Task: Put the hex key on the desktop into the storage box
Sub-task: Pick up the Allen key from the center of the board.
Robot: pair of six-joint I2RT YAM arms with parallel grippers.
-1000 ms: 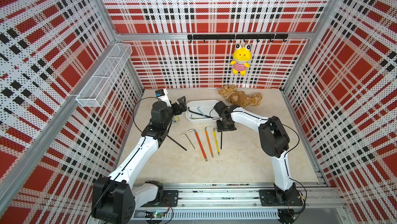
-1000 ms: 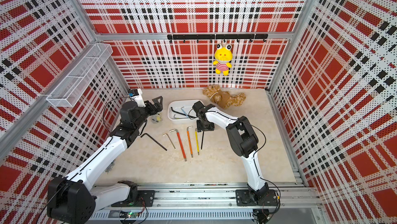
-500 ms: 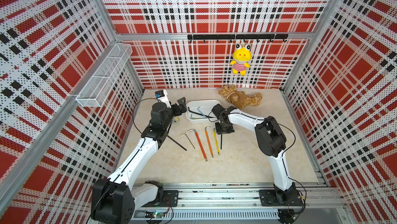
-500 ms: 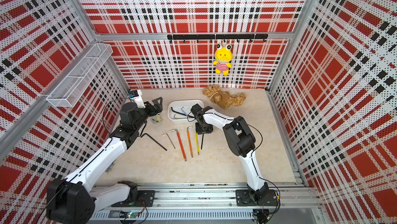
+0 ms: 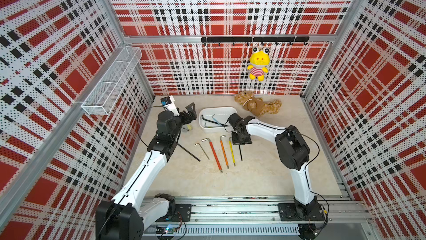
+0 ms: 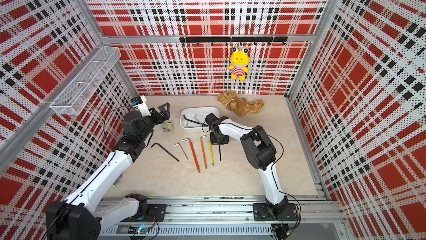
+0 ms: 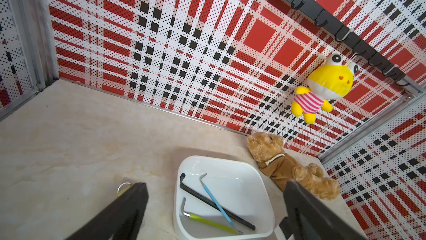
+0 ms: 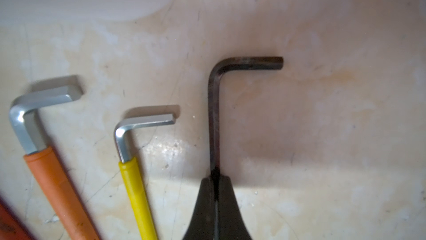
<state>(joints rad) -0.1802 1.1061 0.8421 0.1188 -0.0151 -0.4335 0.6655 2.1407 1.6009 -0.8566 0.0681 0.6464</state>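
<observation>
One thin black hex key (image 5: 240,154), last in the row on the desktop (image 5: 265,176), lies under the right gripper (image 5: 239,141) in a top view, near the storage box (image 5: 221,111).

Right wrist view: the jaws are pinched fully onto the key's long shaft below its bend, and the key seems not yet lifted.

Left wrist view: the left gripper (image 7: 214,184) gapes wide and empty, facing the box.

The grasp looks made. Next comes a lift clear of the yellow key (image 8: 134,192), then a short carry over the rim.
</observation>
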